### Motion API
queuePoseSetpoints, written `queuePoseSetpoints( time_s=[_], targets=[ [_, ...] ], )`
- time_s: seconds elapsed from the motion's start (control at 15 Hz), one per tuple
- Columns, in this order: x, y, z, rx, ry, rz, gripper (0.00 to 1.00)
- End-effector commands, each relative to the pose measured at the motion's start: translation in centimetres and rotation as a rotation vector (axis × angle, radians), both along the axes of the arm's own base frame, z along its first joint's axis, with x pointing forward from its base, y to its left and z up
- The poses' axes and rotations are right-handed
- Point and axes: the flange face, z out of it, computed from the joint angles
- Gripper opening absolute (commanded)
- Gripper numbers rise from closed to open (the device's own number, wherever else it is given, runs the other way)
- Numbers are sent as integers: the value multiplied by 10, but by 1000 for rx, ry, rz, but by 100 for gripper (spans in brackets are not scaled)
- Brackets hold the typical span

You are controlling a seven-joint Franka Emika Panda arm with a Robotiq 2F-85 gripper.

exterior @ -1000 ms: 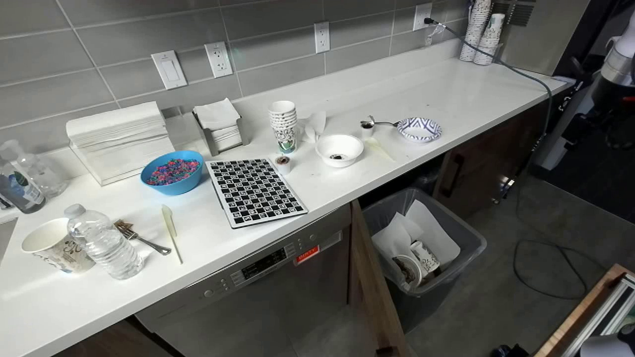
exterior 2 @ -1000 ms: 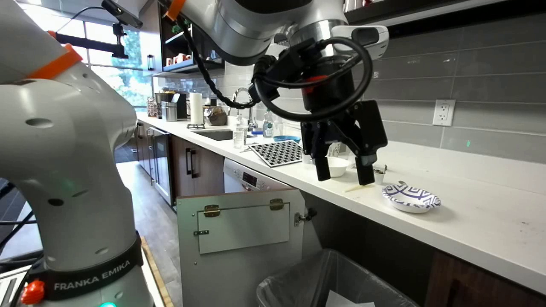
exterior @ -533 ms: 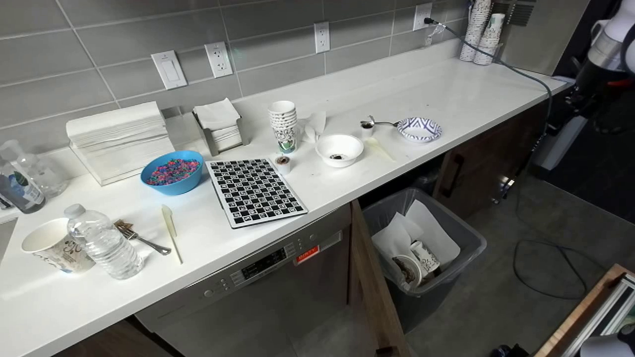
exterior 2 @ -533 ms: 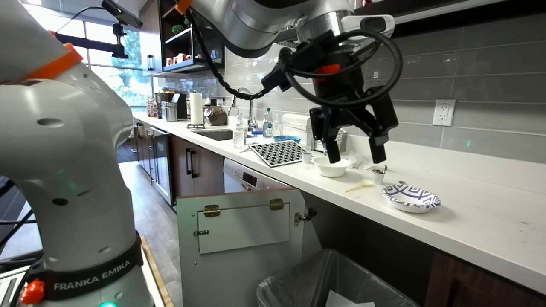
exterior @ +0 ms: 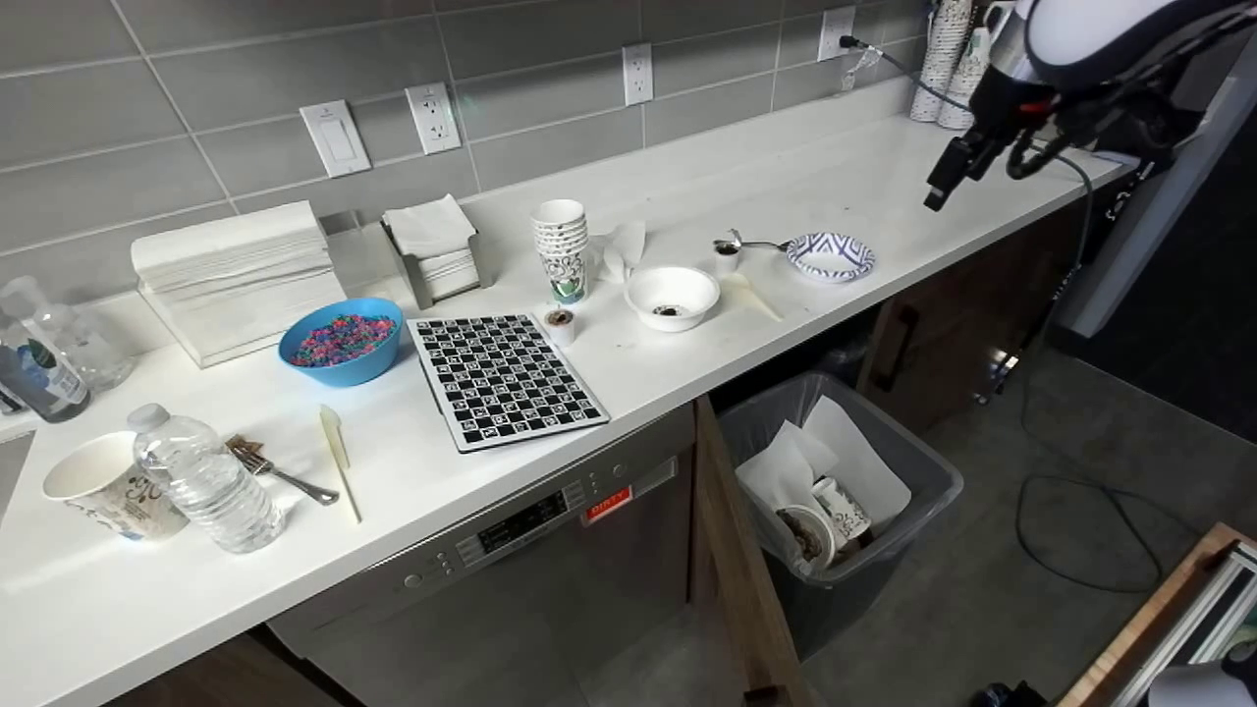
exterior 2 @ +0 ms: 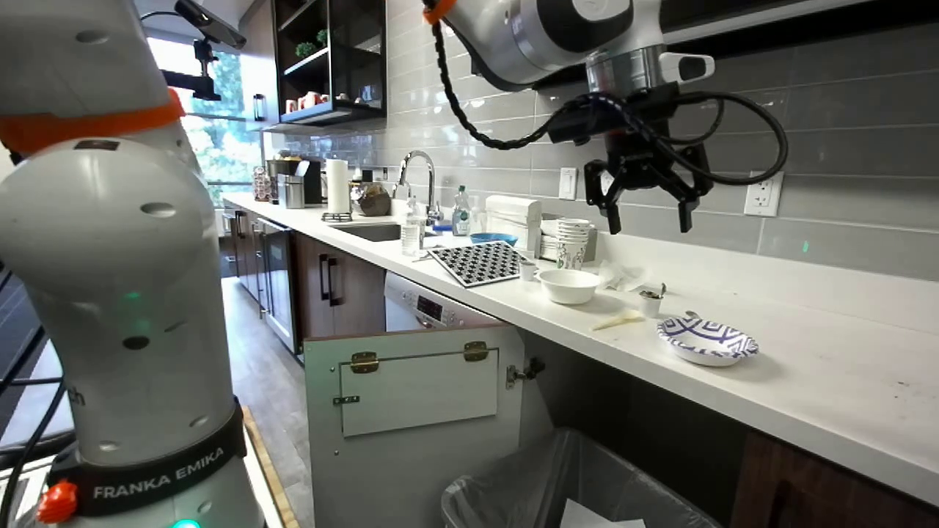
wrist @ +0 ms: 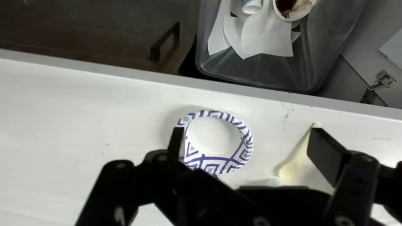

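Observation:
My gripper (exterior 2: 650,220) is open with nothing between its fingers, raised above the counter in an exterior view. It hovers over the right-hand stretch of the countertop in another exterior view. Below it in the wrist view lies a paper bowl (wrist: 216,135) with a blue-purple zigzag rim; the left finger (wrist: 176,141) overlaps its edge in the picture, without contact. A pale yellow plastic utensil (wrist: 290,168) is partly behind the right finger (wrist: 326,153). A plain white bowl (exterior 2: 570,290) and a small cup (exterior 2: 651,304) with a spoon in it stand near the patterned bowl.
A lined trash bin (exterior: 943,491) with paper and cups in it sits under the counter, beside an open cabinet door (exterior 2: 418,403). Farther along are a checkered board (exterior: 511,383), stacked cups (exterior: 565,270), a blue bowl (exterior: 358,368) and a water bottle (exterior: 211,486). A cable (exterior: 1041,147) crosses the counter's far end.
The arm has risen and swung rightward in an exterior view, away from in front of the white bowl. In another, it has come in from the right edge. The gripper stays open; objects have not moved.

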Motion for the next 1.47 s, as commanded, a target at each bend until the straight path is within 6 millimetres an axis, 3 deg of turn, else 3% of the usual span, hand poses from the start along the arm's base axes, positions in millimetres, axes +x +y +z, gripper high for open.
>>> queuePoseSetpoints(
  time_s=[0.0, 0.33, 0.67, 0.73, 0.93, 1.27, 1.4],
  targets=[
    [76, 8, -16, 40, 8, 107, 100],
    [147, 45, -40, 115, -27, 215, 100],
    [192, 76, -67, 193, -39, 301, 100],
    [173, 78, -56, 165, -24, 275, 100],
    [188, 81, -67, 174, -25, 290, 100],
    [193, 79, -67, 177, -40, 286, 100],
    [207, 87, -73, 186, -49, 310, 100]
  ],
)
